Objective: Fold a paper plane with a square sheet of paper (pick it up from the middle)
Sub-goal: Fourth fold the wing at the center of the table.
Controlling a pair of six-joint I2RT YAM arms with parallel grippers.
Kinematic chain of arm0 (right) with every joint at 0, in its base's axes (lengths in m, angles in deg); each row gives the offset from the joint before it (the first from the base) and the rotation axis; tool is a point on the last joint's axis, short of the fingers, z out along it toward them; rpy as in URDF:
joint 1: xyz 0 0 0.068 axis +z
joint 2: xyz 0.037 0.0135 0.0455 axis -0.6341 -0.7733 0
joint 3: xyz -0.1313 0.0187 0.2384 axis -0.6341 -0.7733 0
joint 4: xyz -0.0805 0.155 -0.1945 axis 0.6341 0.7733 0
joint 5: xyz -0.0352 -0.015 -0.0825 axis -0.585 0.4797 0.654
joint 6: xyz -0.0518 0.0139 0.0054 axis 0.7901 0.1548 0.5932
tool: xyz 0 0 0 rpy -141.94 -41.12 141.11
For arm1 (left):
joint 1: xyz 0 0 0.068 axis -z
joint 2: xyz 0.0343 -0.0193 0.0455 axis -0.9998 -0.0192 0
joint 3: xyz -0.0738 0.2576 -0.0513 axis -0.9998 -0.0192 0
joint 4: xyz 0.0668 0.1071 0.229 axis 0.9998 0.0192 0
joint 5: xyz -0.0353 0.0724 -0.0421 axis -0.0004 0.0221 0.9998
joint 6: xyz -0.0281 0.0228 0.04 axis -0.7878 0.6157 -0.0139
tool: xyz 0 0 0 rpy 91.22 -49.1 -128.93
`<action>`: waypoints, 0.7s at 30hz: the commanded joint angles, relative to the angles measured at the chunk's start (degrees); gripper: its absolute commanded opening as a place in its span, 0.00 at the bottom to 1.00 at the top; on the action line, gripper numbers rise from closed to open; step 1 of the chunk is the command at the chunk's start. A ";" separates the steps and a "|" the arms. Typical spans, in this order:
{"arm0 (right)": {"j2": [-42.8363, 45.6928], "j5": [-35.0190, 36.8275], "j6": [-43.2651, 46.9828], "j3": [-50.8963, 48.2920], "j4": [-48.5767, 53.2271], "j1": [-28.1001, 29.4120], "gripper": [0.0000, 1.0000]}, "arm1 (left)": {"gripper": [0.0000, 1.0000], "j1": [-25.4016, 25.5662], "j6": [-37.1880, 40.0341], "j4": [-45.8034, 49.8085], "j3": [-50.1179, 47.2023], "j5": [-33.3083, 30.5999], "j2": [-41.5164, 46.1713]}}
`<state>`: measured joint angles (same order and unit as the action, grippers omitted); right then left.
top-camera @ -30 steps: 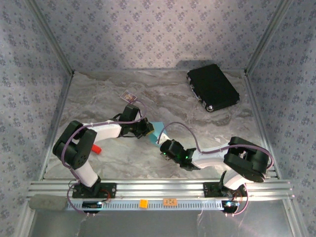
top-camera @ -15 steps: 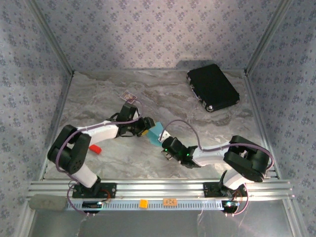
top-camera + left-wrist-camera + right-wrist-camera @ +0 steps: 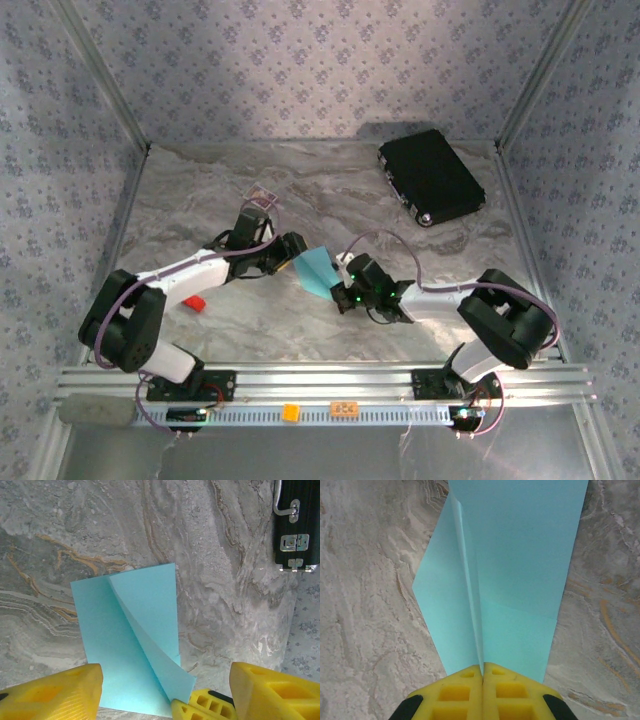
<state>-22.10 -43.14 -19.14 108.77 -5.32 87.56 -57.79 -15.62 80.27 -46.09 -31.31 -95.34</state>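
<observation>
Pressed together on the paper [image 3: 510, 555] crease at the right gripper [image 3: 482, 669]; spread wide and empty at the left gripper [image 3: 162, 692], straddling its near edge. Lying half-folded on the table [image 3: 200, 190] between the arms. Hold the pinch firm and close left squarely on the loose flap.

Right wrist: paper [image 3: 520, 555] cut off by top edge; near end hidden between pressed-together fingers [image 3: 455, 695]. Left wrist: case [image 3: 300, 525] cropped at top-right corner. Top: card [image 3: 260, 194] markings too small to read.
</observation>
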 commanded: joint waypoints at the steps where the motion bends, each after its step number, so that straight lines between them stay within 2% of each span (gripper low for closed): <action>1: 0.61 -1.82 -1.89 1.31 -0.63 -0.19 0.05 | 0.68 -0.20 0.16 -1.43 0.38 2.54 -1.45; 7: 0.71 4.39 0.76 1.43 -0.69 2.02 0.07 | 0.69 -0.02 -1.56 -2.37 1.89 5.61 -5.55; 15: 0.80 14.98 7.73 2.54 0.78 7.18 0.09 | 0.70 0.29 -3.42 -0.31 4.40 5.72 -9.23; 21: -0.08 19.54 10.00 4.05 2.48 9.79 0.11 | 0.67 0.53 -4.56 -0.28 6.05 6.56 -11.38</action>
<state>-22.10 -28.32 -11.88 111.22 -4.93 96.45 -57.68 -19.29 79.13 -41.94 -26.22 -105.78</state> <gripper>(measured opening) 0.105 0.681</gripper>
